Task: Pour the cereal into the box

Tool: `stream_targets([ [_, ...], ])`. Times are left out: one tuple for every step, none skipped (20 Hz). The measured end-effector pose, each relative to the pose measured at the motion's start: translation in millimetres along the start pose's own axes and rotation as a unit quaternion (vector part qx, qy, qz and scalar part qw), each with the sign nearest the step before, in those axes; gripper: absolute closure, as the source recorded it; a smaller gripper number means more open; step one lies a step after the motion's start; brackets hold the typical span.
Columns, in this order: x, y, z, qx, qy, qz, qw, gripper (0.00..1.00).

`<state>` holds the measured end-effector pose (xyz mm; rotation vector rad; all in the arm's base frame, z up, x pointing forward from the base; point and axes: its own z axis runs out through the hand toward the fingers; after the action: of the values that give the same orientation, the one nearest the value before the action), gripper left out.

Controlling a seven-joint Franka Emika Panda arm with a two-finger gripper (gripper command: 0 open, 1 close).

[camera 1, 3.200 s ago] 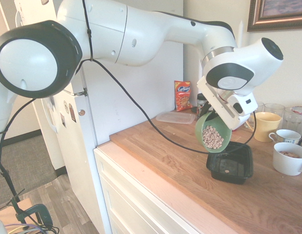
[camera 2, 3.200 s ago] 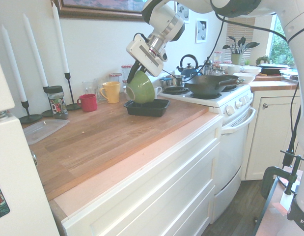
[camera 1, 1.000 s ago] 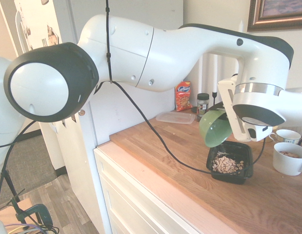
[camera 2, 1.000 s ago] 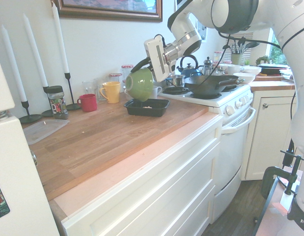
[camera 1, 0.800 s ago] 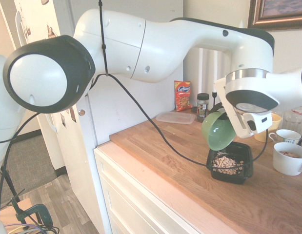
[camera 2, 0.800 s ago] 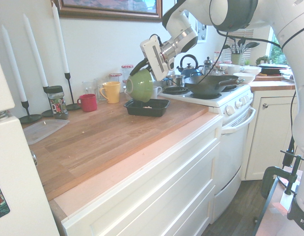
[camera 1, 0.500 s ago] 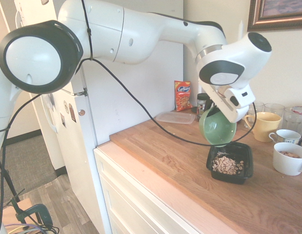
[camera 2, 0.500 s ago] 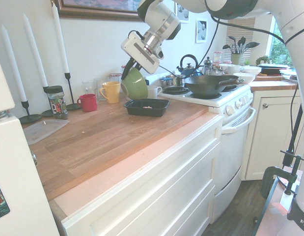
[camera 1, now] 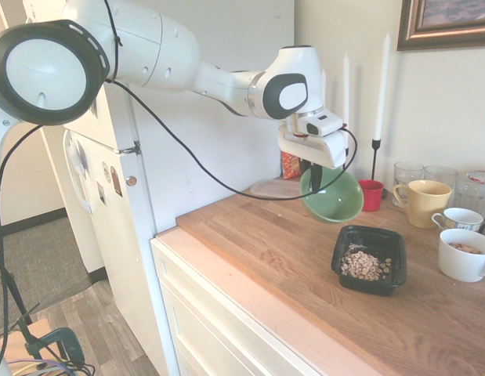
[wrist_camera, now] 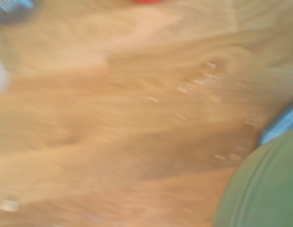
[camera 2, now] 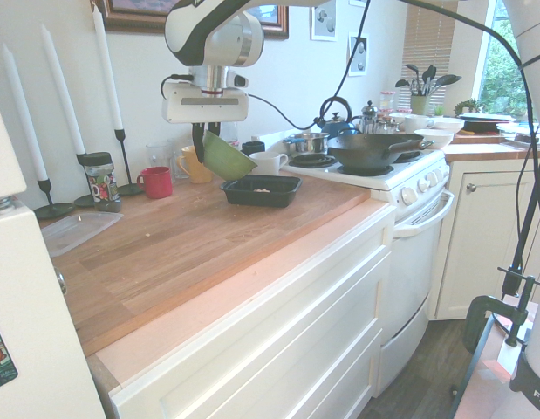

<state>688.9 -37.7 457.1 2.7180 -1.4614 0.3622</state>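
The box point(camera 1: 372, 233), a shallow black tray, sits on the wooden counter with the cereal point(camera 1: 363, 265) heaped inside it. My gripper point(camera 1: 314, 178) is shut on the rim of a green bowl point(camera 1: 334, 197), which hangs tilted above the counter, left of and behind the box. The second exterior view shows the gripper point(camera 2: 200, 140) holding the bowl point(camera 2: 224, 155) to the left of the box point(camera 2: 261, 200), with a few pale cereal bits point(camera 2: 259, 189) just showing over the box's rim. The wrist view is blurred, with the bowl point(wrist_camera: 260, 189) over the wood. I cannot see inside the bowl.
A red mug point(camera 1: 372, 194), a yellow mug point(camera 1: 426, 202), two white mugs point(camera 1: 465, 254) and glasses line the wall. A clear flat container point(camera 2: 78, 229), a jar point(camera 2: 99, 182) and candlesticks point(camera 2: 123, 131) stand at the far end. The stove with a wok point(camera 2: 374, 150) adjoins the counter.
The cereal has gone from the bowl into the box. The arm has then swung the bowl away from over the box, toward the wall and the red mug.
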Motion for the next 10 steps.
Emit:
stream_targets([
  [-8,-4,0,-0.020,0.014,-0.007,1.000,1.00],
  [-17,-8,1,-0.032,0.021,-0.014,0.999,1.00],
  [-26,-13,0,-0.040,0.024,-0.023,0.999,1.00],
  [-36,-19,0,-0.047,0.027,-0.031,0.998,1.00],
  [-47,-24,1,-0.053,0.030,-0.039,0.997,1.00],
  [-58,-30,2,-0.058,0.034,-0.047,0.997,1.00],
  [-70,-37,3,-0.064,0.039,-0.055,0.996,1.00],
  [-82,-43,5,-0.069,0.045,-0.062,0.995,1.00],
  [-94,-50,8,-0.073,0.051,-0.070,0.994,1.00],
  [-106,-56,13,-0.078,0.058,-0.077,0.992,1.00],
])
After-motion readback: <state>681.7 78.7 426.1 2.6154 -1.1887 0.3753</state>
